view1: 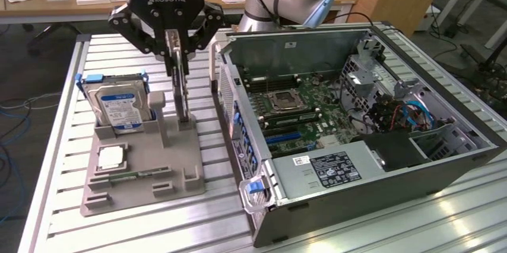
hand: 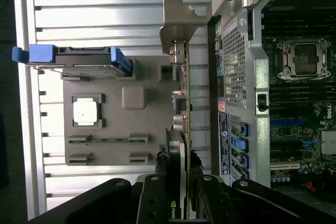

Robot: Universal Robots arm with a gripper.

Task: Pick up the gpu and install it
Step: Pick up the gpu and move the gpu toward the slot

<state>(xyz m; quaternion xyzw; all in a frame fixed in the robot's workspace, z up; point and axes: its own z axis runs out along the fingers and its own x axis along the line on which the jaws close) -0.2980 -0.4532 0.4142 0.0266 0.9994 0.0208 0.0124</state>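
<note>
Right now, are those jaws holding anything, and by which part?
Yes. The jaws are closed on the gpu, a thin card standing upright, and grip it by its top edge.

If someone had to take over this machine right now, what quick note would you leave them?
Gripper: closed on the top edge of the graphics card.
Card: standing on edge at the grey holder, beside the hard drive. I cannot tell whether it has left its slot.
Computer case: lying open on the exterior view's right, motherboard exposed.
Done: card grasped.
Left: the card is not yet in the case.
</note>
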